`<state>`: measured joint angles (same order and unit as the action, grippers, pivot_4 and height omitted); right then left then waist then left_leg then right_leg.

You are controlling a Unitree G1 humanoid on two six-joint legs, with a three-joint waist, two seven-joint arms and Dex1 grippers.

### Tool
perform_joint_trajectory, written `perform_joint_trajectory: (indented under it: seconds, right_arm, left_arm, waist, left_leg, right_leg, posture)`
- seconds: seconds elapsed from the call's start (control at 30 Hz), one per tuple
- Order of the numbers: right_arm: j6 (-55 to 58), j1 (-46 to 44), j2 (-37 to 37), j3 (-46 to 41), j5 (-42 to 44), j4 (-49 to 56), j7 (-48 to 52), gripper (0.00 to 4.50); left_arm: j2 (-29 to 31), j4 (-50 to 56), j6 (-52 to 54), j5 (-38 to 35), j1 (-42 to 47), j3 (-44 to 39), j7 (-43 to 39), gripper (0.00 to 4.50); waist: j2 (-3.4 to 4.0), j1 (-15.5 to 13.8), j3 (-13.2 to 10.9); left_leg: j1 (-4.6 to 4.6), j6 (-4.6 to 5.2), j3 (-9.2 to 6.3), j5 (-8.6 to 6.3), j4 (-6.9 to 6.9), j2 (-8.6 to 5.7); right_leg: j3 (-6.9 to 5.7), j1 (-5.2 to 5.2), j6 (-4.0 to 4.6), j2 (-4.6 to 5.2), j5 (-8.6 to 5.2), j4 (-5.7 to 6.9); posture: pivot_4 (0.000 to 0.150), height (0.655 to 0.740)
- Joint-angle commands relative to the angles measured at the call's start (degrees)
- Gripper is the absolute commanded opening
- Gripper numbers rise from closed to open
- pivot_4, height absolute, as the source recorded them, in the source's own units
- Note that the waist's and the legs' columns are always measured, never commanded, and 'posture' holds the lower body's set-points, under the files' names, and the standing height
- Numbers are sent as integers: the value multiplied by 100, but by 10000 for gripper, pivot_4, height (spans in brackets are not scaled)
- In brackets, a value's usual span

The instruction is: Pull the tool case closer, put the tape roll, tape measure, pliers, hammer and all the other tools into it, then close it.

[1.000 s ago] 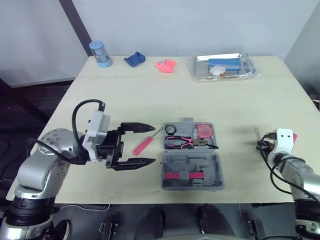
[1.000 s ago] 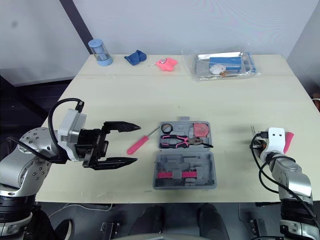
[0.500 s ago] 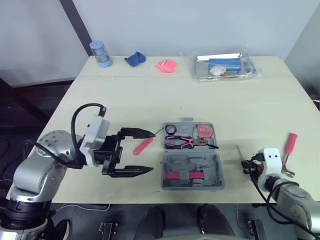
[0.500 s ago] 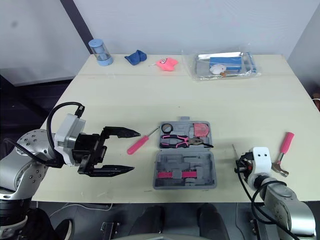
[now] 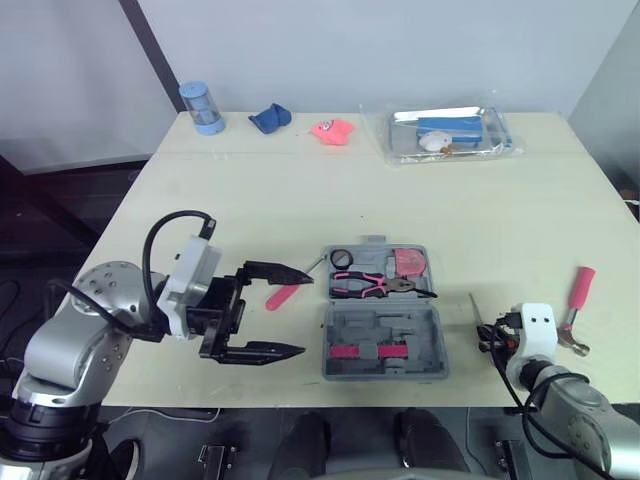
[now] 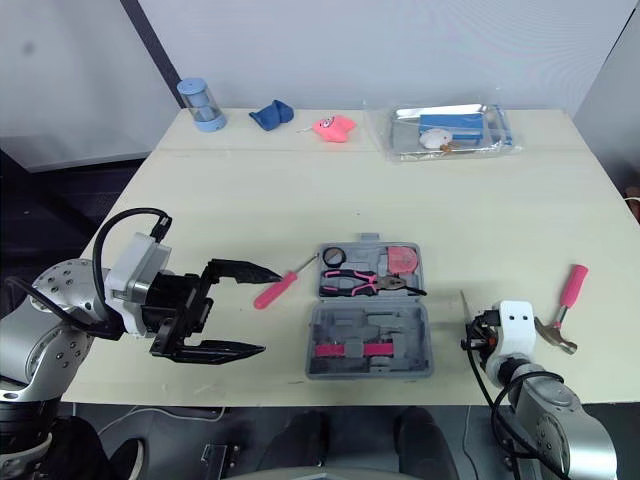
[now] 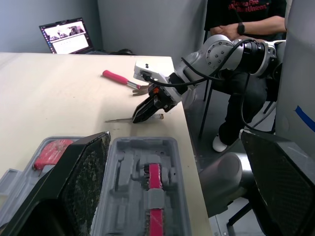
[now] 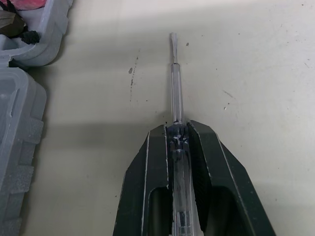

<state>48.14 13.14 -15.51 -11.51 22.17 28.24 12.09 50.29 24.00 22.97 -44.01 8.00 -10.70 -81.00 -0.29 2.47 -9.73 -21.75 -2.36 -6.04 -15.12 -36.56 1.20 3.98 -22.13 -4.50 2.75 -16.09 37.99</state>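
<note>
Case (image 5: 385, 312) lies open at the centre of the table (image 5: 300, 190), near its front edge, hinge running left to right; pliers (image 5: 375, 286) sit in its far half. Right gripper (image 8: 177, 132) is clamped on a thin driver (image 8: 175, 83), held low just right of the case, judged ready for loading; contact with the table cannot be told. Its long axis runs away from the robot, blade tip leading, angled slightly toward the case. Left gripper (image 5: 305, 314) stands spread wide, left of the case, beside the pink screwdriver (image 5: 283, 296), idle and held well above the table. That screwdriver lies diagonally, shaft toward the case's far left corner. Hammer (image 5: 577, 300) rests right of the right gripper.
</note>
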Motion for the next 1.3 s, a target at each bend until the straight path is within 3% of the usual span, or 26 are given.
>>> perform_joint_trajectory:
  seconds: [0.03, 0.13, 0.27, 0.43, 0.67, 0.93, 1.17, 1.3]
  right_arm:
    - [-60, 104, -1, -80, 114, 85, 91, 17226]
    - [-121, 136, -137, -140, 177, 213, 238, 28010]
    - [-260, 338, -864, -395, 379, 684, 945, 44136]
    - [-1168, 490, -2518, -774, 472, 141, 2975, 44136]
    - [-4019, -756, -3951, 225, -493, -2144, 5371, 44136]
    - [-7583, -3233, -4221, 2111, -1967, -4570, 7500, 44136]
    - [-9295, -4413, -3934, 3064, -2977, -5713, 7586, 44136]
    - [-9669, -4786, -3746, 3392, -3266, -5997, 7444, 44136]
  left_arm:
    - [41, 44, -17, -72, -21, -39, -32, 45000]
    - [33, 41, -22, -70, -38, -52, -23, 45000]
    - [21, 54, 0, -127, -112, -173, 55, 45000]
    - [-48, 17, -17, -182, -205, -262, 161, 45000]
    - [-131, -65, -130, -85, -162, -157, 145, 45000]
    - [-150, 26, -311, 77, -265, -83, 180, 45000]
    - [-180, -8, -347, 101, -182, -25, 228, 45000]
    - [-196, -51, -370, 131, -119, 18, 223, 45000]
  waist:
    - [0, -1, 0]
    - [-1, -7, 0]
    - [-10, -11, 2]
    - [11, 3, -6]
    - [4, 8, -10]
    - [2, 11, -26]
    - [-1, 1, -30]
    - [1, 12, -32]
  left_leg:
    - [0, 0, 0, 0, 0, 0]
    - [0, 0, 0, 0, 0, 0]
    - [-3, 0, 3, 0, -2, -2]
    - [0, 0, 5, 0, -4, 2]
    - [3, 1, 9, 0, -17, 3]
    - [1, 0, 10, 0, -28, 4]
    - [-2, -2, 6, 1, -30, 3]
    - [0, -4, 6, 2, -31, 3]
  right_leg:
    - [0, 0, 0, 0, 0, 0]
    - [0, 0, 0, 0, 0, 0]
    - [0, 0, -1, 3, 0, -2]
    - [4, 1, 0, -2, 0, 1]
    - [4, 7, -1, -3, 1, 0]
    - [3, 8, -2, -1, 2, 0]
    - [-1, 8, -2, 1, 2, 0]
    - [-1, 7, -1, 1, 3, 5]
  posture:
    - [1500, 7400]
    - [1500, 7400]
    - [1500, 7400]
    - [1500, 7400]
    - [1500, 7400]
    - [1500, 7400]
    - [1500, 7400]
    - [1500, 7400]
